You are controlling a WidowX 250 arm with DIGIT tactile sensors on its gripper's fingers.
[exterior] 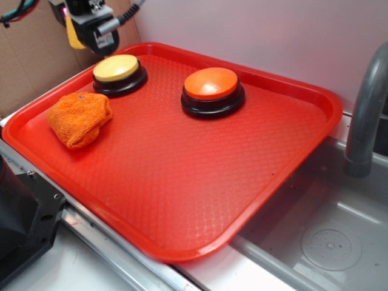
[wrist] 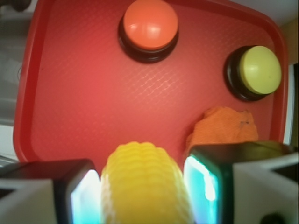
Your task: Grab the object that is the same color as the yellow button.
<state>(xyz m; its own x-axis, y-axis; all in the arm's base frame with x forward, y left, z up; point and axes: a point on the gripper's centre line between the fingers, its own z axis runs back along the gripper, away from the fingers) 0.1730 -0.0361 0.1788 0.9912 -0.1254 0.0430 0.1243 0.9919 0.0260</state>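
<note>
The object, a small yellow bumpy corn-cob cone [wrist: 145, 179], sits between my gripper's [wrist: 142, 189] two fingers, whose pads [wrist: 205, 182] press its sides. In the exterior view the gripper [exterior: 102, 37] hangs above the tray's far left corner, with the yellow cone [exterior: 73, 33] showing at its left side, lifted off the tray. The yellow button [exterior: 116, 68] [wrist: 259, 70], a pale-yellow dome on a black base, stands on the tray just below and to the right of the gripper.
An orange-domed button [exterior: 211, 83] [wrist: 150, 24] stands mid-back on the red tray [exterior: 182, 182] [wrist: 84, 93]. An orange knitted cloth [exterior: 80, 118] [wrist: 226, 125] lies near the yellow button. A grey sink [exterior: 327, 242] with a faucet [exterior: 367, 109] lies right of the tray.
</note>
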